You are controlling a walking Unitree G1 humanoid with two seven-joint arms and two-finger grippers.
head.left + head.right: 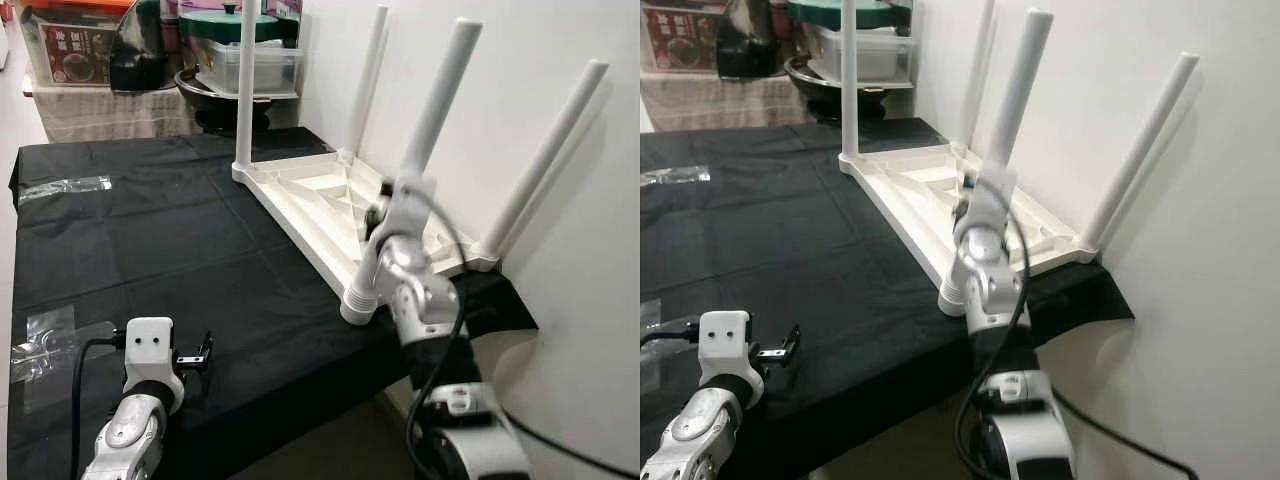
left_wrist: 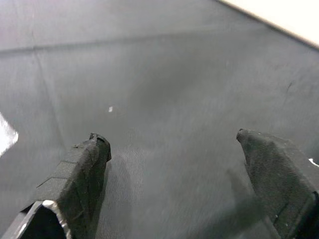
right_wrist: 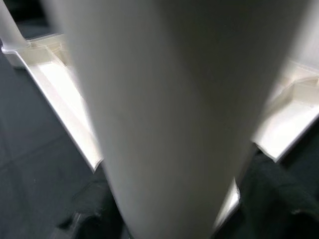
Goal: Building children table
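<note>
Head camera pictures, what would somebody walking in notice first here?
The white children's table lying upside down on the black cloth, against the wall, with four legs pointing up. The right end effector is up against the nearest leg, which looms large and close in the right wrist view. The left end effector hovers open over bare cloth near the table edge.

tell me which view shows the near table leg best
The left eye view: the near leg runs whole from its threaded base at the tabletop corner to its tip, with the right gripper at it. The right eye view shows it too, with the arm over its base. The right wrist view shows a blurred close-up of it. The left wrist view shows black cloth.
</note>
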